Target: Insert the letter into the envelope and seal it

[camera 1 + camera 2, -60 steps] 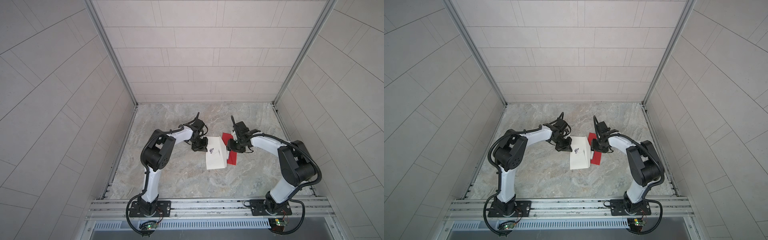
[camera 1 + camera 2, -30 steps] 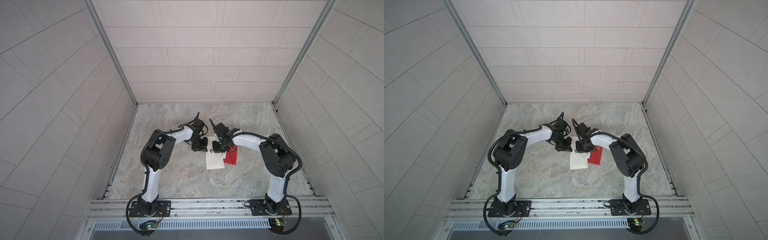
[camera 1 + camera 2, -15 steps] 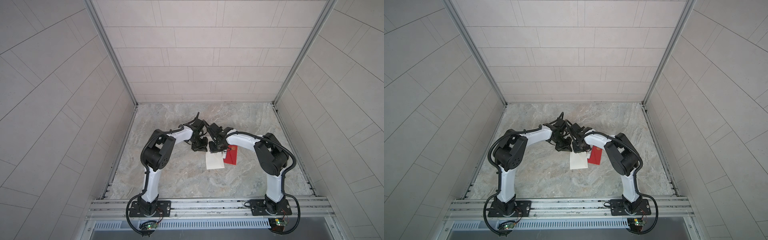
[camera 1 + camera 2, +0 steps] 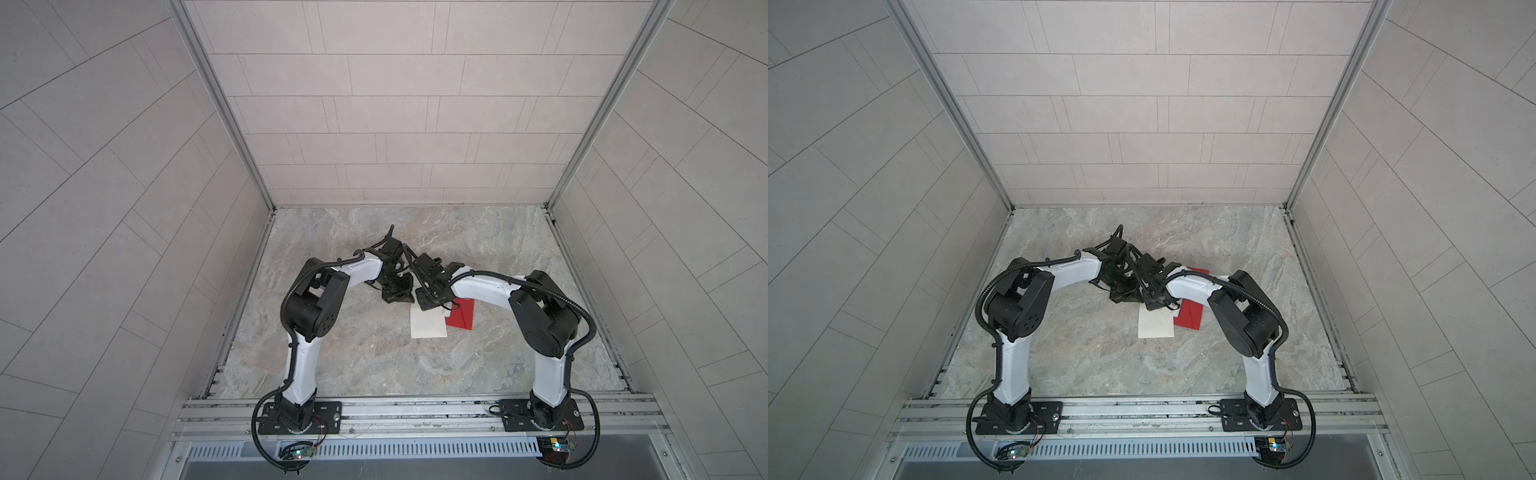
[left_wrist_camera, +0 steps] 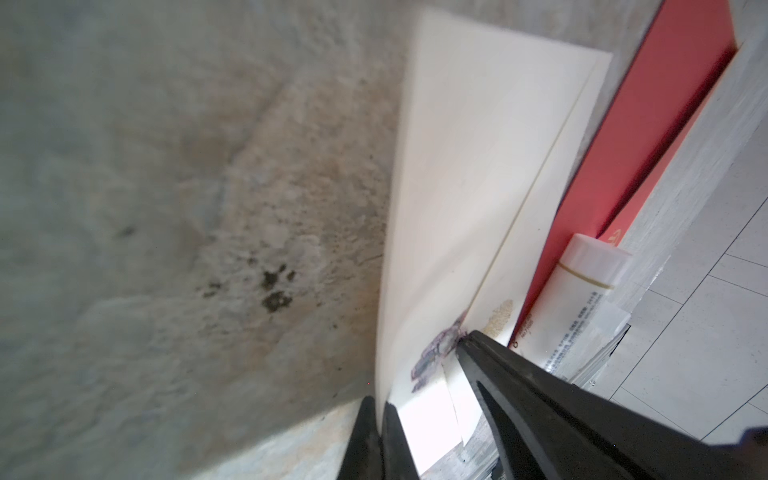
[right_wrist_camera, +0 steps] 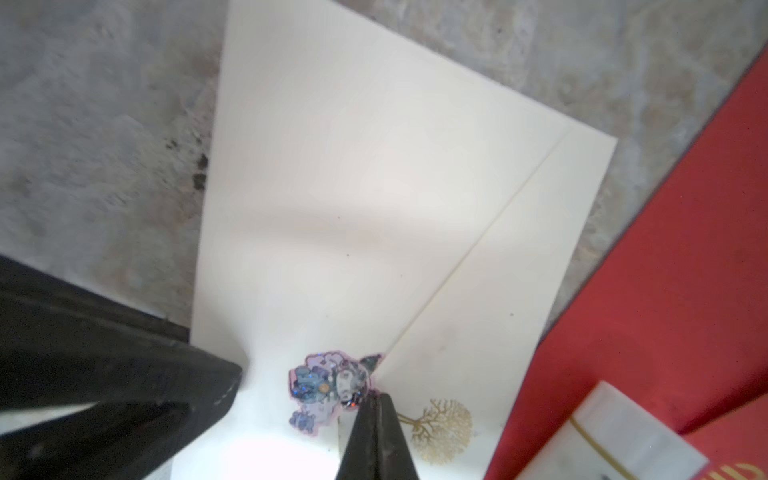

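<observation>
At the near edge, metal rail (image 4: 415,409) carries both arm bases; left arm (image 4: 302,365) and right arm (image 4: 547,374) bend inward over the marble table (image 4: 365,365) and meet mid-table. Cream envelope (image 4: 428,328) lies about mid-table in both top views, near end flat, far end under the two grippers. Red sheet (image 4: 461,316) is just beside it on the right, touching or overlapping, can't tell which. Left gripper (image 5: 379,419) is clenched on the envelope at the middle of its left edge, paper running in between the fingers; that edge looks lifted a bit off the table in left wrist view. Right gripper (image 6: 376,419) has jaws pressed together, tip down at the edge of a small glittery sticker (image 6: 328,384) sitting at the point of the envelope flap; can't tell if it pinches the sticker or only touches it. Gold tree print (image 6: 442,424) is on the envelope just beside that tip. White tube (image 6: 631,440) lies on the red sheet, near the right gripper. Can't tell whether the letter is inside. Beyond the grippers the table runs to the tiled back wall (image 4: 395,124)
</observation>
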